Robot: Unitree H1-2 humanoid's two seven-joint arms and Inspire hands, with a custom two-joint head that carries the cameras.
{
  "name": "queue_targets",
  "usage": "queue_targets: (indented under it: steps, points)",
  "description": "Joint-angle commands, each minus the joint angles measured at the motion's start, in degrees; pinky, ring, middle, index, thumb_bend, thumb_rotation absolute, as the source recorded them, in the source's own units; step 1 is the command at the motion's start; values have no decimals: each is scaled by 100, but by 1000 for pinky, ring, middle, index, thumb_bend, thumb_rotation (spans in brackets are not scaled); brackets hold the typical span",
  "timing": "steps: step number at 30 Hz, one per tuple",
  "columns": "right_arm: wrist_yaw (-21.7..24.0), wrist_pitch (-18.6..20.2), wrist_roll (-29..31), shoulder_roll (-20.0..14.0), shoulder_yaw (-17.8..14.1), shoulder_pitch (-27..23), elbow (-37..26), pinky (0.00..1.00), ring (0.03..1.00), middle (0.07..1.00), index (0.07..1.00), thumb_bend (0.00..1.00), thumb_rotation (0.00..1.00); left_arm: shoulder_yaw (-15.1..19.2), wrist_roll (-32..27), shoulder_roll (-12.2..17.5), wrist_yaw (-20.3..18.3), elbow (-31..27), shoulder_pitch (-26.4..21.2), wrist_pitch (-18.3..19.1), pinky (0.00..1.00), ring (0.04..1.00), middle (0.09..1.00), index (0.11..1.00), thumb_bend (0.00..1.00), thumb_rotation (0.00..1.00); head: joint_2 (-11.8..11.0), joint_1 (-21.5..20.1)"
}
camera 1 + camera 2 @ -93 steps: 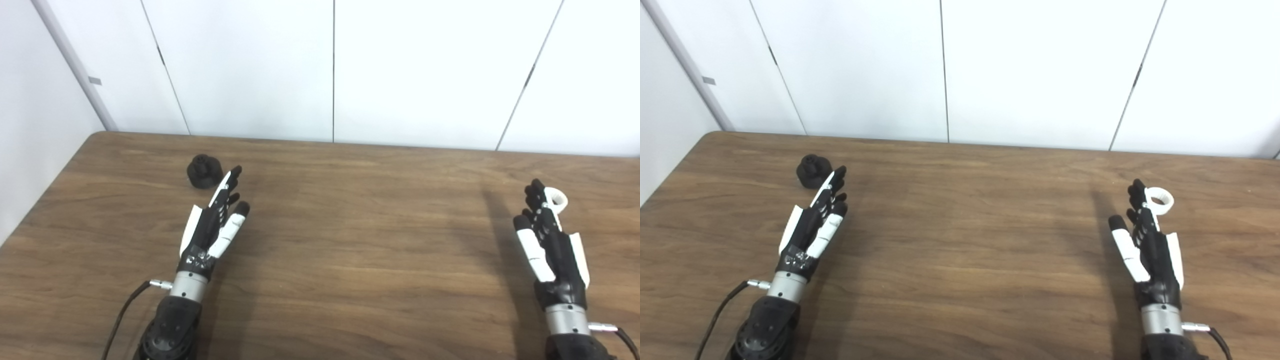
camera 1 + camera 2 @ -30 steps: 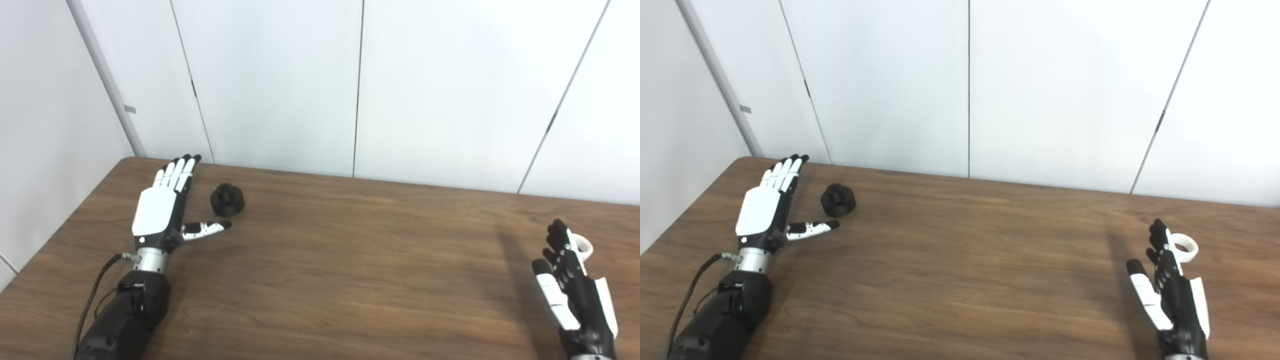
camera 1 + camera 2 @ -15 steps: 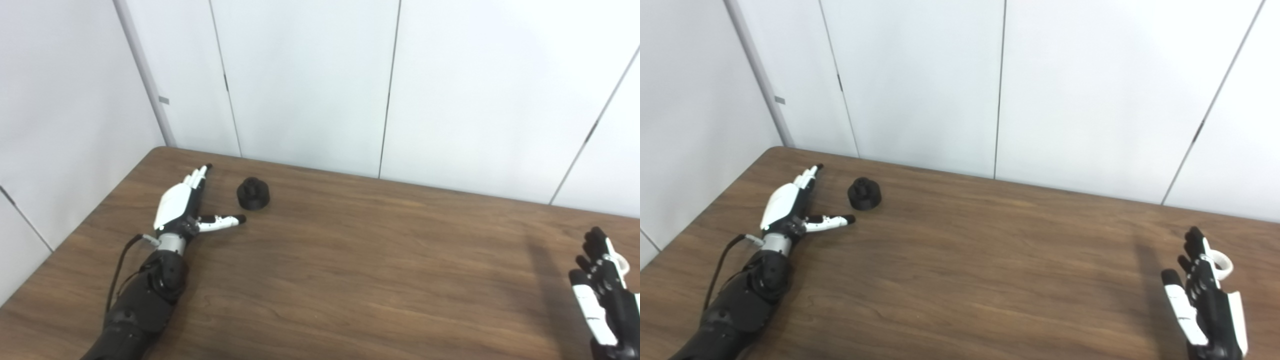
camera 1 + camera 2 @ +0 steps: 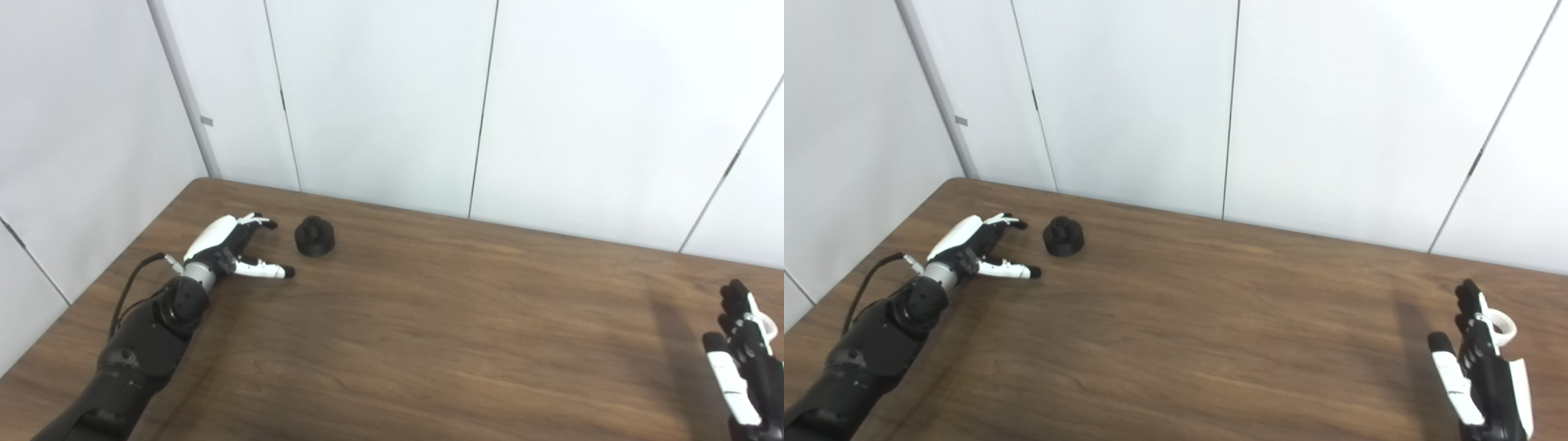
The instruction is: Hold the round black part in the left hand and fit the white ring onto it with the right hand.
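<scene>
The round black part (image 4: pixel 315 235) sits on the wooden table (image 4: pixel 429 318) near its far left corner. My left hand (image 4: pixel 229 245) lies just left of it, open, fingers curling toward the part and thumb stretched out below it, not touching. The white ring (image 4: pixel 1500 325) lies on the table at the far right, partly hidden behind the fingertips of my right hand (image 4: pixel 1482 373). That hand is open, fingers straight and pointing away from me, holding nothing.
White wall panels (image 4: pixel 392 104) rise right behind the table's far edge and along its left side. A black cable (image 4: pixel 131 285) trails from my left wrist. The table's left edge runs close beside my left forearm.
The camera has swung left and tilted. My left hand has rolled and its fingers now curl toward the black part. The right hand stays by the ring.
</scene>
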Motion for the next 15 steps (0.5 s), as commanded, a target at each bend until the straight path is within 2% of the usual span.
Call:
queue_targets:
  steps: [1,4,11,15]
  points:
    - [11,-46,15,70,26,412,403,976,987,971,969,441,750,17,-32,224,-6,60,-319,-62,1000,1000,966,804,1000,331,17,-3]
    - [14,-54,-1,66,36,421,398,894,964,968,964,430,739,-12,1,218,28,159,-388,-82,1000,996,951,773,1000,316,27,-23]
    - [37,136,49,89,31,503,171,942,977,970,967,423,729,-133,61,177,100,360,-512,-176,1000,985,934,746,1000,320,84,-54]
    - [3,154,-2,113,35,530,108,933,969,963,960,437,732,-199,68,106,191,546,-584,-267,1000,984,928,741,1000,300,76,-84]
